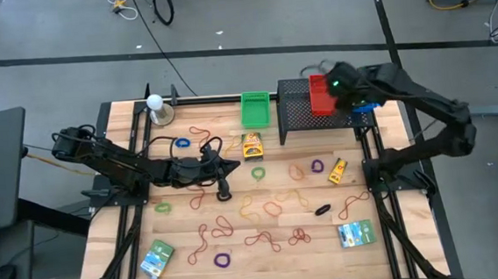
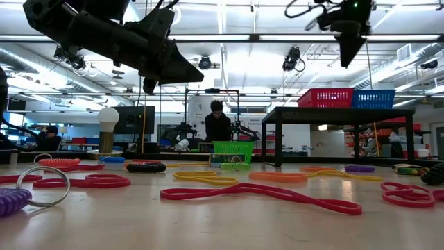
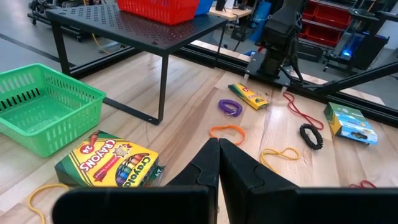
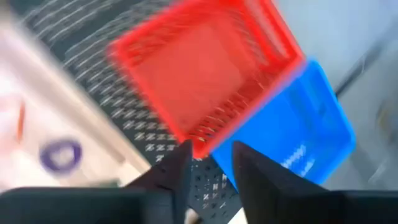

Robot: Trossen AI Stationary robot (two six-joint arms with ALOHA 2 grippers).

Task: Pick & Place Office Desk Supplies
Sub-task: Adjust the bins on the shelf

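the right gripper (image 4: 208, 165) hangs over the red plastic mesh basket (image 1: 320, 94) on the black perforated metal shelf (image 1: 304, 111), its fingers a little apart with nothing between them. whether anything lies in that basket i cannot tell. the left gripper (image 1: 230, 165) hovers mid-surface, fingers pressed together and empty, just beside the yellow cardboard crayon box (image 1: 251, 145).

most of the job looks undone to me. thin rubber-band loops in red, orange and purple (image 1: 222, 260) lie scattered over the wooden surface (image 1: 129, 245), along with two green-blue packets (image 1: 157, 258), a small yellow crayon box (image 1: 336, 171) and a black ring (image 1: 322, 210). the green plastic basket (image 1: 255, 109) looks empty.
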